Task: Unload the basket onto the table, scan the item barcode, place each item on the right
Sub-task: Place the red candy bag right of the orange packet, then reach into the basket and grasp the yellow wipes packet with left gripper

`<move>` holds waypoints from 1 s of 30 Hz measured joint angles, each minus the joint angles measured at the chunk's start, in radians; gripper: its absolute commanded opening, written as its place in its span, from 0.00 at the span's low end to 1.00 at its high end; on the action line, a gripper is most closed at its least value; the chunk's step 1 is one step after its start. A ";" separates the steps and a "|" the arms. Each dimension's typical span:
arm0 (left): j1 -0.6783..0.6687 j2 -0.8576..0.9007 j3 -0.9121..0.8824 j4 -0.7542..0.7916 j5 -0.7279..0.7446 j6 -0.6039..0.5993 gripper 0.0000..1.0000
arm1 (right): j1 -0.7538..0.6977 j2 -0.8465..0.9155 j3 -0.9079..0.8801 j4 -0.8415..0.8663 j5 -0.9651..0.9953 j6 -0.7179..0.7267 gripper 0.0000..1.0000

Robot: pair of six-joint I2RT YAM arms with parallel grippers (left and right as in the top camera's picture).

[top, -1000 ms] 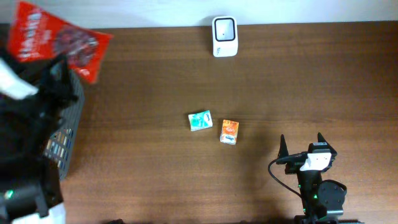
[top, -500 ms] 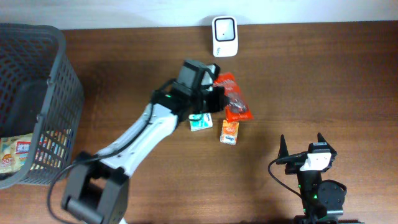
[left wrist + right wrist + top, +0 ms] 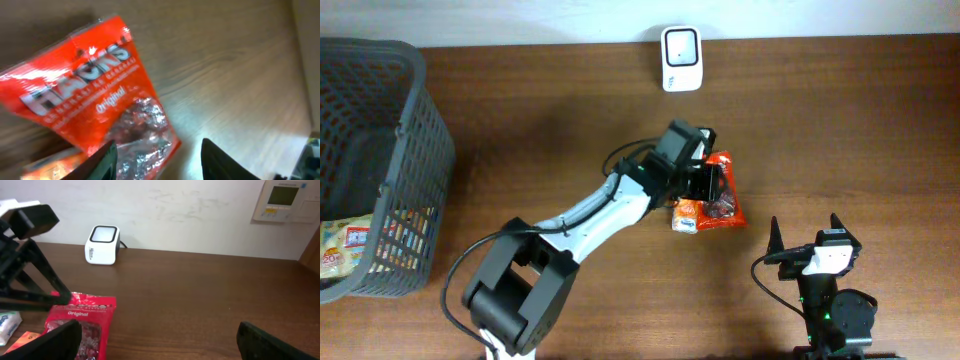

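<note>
- The red snack bag (image 3: 728, 208) lay flat near the middle of the worktop (image 3: 840, 120), printed front up, with the word "Original" readable in the left wrist view.
- The bag was well short of the white scanner (image 3: 680, 45), which stood at the middle of the far edge with its window facing up.
- The left pincer (image 3: 716, 183) reached in from the left and hovered right over the bag. Its jaws were released: in the wrist view the two fingers (image 3: 106, 159) stood apart, and bare wood showed between the bag's clear lower end and one of them.
- A small orange box (image 3: 686, 216) sat just beside the bag, on the side toward the left edge. The wrist view showed the bag's edge lying against or over it, though which of the two could not be told.
- In the right wrist view a green-and-white box (image 3: 7, 322) peeked in beyond the orange one. From overhead the left arm (image 3: 590, 210) covered it.
- The right pincer (image 3: 804, 230) was parked at the near edge toward the right corner, jaws spread wide and holding nothing, well apart from the bag.
- A grey mesh basket (image 3: 428, 140) stood at the left edge with a few packets (image 3: 348, 245) in its bottom.
</note>
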 measured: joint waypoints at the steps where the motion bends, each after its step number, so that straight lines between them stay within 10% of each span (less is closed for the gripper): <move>1: 0.011 0.000 0.049 -0.097 -0.012 0.026 0.58 | 0.000 0.000 0.000 0.000 0.000 0.000 0.99; 5: 0.079 -0.028 0.383 -0.588 -0.144 0.160 0.99 | 0.000 0.000 0.000 0.000 0.000 0.000 0.99; 11: 0.244 -0.089 0.866 -1.108 -0.395 0.256 0.99 | 0.000 0.000 0.000 0.000 0.000 0.000 0.99; 25: 1.235 -0.137 0.989 -1.323 -0.513 0.065 0.99 | 0.000 0.000 0.000 0.000 0.000 0.000 0.99; 30: 1.378 -0.129 0.944 -1.304 -0.513 0.016 0.99 | 0.000 0.000 0.000 0.000 0.000 0.000 0.99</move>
